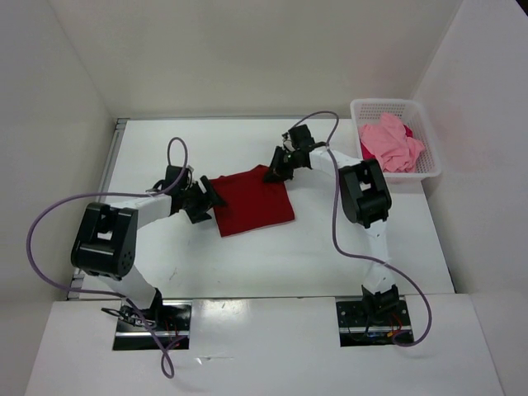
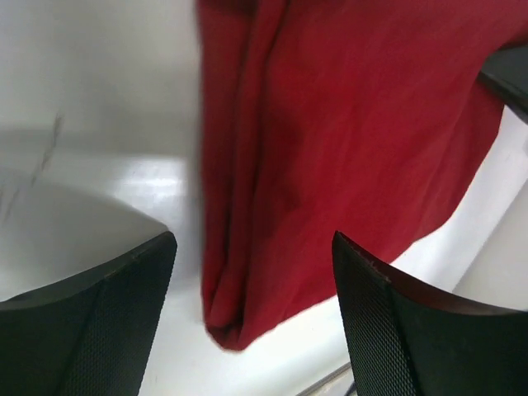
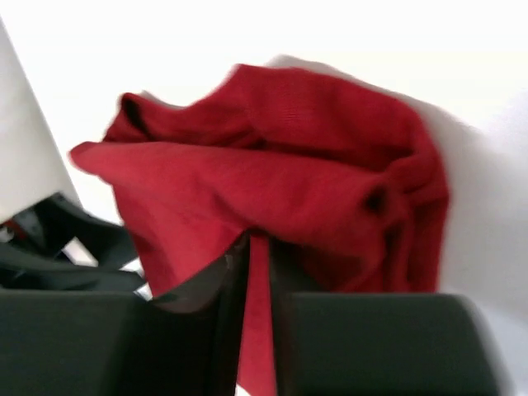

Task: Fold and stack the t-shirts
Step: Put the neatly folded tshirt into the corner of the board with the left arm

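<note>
- Fingers (image 2: 99,322) of the left gripper (image 1: 205,200) are standing wide apart, released and gripping nothing, at the left edge of the dark red t-shirt (image 1: 252,200).
- That shirt is lying folded into a rough square on the white table (image 1: 247,264) between the two grippers, with its doubled edge showing between the left fingers.
- Right gripper (image 1: 275,172) is sitting at the shirt's far right corner, its fingers (image 3: 206,322) nearly closed and pinching a strip of the red cloth.
- White mesh basket (image 1: 394,103) is standing at the table's far right corner, well apart, holding the light pink t-shirt (image 1: 392,142); a bit of the magenta t-shirt (image 1: 365,152) is peeking out beside it.
</note>
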Controlling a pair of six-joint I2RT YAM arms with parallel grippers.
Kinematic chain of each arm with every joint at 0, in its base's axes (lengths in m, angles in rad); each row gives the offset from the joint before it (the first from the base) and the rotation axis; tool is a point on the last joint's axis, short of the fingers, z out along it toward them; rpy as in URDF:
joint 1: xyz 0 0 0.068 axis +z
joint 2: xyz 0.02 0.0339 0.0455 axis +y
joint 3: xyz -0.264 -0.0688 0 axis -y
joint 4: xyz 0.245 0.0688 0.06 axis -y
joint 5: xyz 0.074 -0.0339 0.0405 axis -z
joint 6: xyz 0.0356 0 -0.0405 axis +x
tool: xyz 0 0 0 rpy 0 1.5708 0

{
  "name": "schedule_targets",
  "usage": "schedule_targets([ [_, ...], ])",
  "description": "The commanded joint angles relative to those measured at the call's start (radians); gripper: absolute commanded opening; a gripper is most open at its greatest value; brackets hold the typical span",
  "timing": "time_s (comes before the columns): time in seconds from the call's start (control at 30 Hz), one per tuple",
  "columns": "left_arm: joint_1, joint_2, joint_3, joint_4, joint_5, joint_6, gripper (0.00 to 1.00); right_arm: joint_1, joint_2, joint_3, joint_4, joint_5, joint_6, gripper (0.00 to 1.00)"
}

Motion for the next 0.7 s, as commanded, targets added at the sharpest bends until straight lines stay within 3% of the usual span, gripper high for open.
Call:
schedule_targets([
  [0.0,0.001,0.084,0.054,0.038,0.022,0.052,0.84,0.023,-0.122,0.067,0.013,0.002,0.005,0.22],
  [0.03,0.001,0.119,0.054,0.038,0.032,0.052,0.81,0.023,-0.149,0.067,-0.006,0.013,-0.008,0.31],
  [0.1,0.001,0.150,0.063,0.064,0.033,0.052,0.76,0.023,-0.235,0.054,-0.024,0.013,-0.023,0.37],
  [0.13,0.001,0.176,0.063,0.086,0.033,0.052,0.66,0.023,-0.266,0.043,-0.038,0.022,-0.037,0.39],
  [0.2,0.001,0.210,0.074,0.115,0.046,0.026,0.55,0.023,-0.373,-0.015,-0.038,0.037,-0.037,0.40],
  [0.23,0.001,0.219,0.074,0.136,0.057,0.015,0.41,0.012,-0.408,-0.043,-0.027,0.037,-0.037,0.41],
  [0.37,-0.010,0.255,0.205,0.146,0.066,-0.014,0.17,-0.034,-0.580,-0.219,-0.001,0.037,-0.028,0.41],
  [0.53,0.012,0.317,0.489,0.078,0.027,-0.028,0.08,-0.116,-0.792,-0.451,0.004,0.056,-0.018,0.41],
  [0.67,0.111,0.376,0.692,0.045,0.026,-0.037,0.08,-0.175,-0.896,-0.572,-0.026,0.047,-0.040,0.41],
])
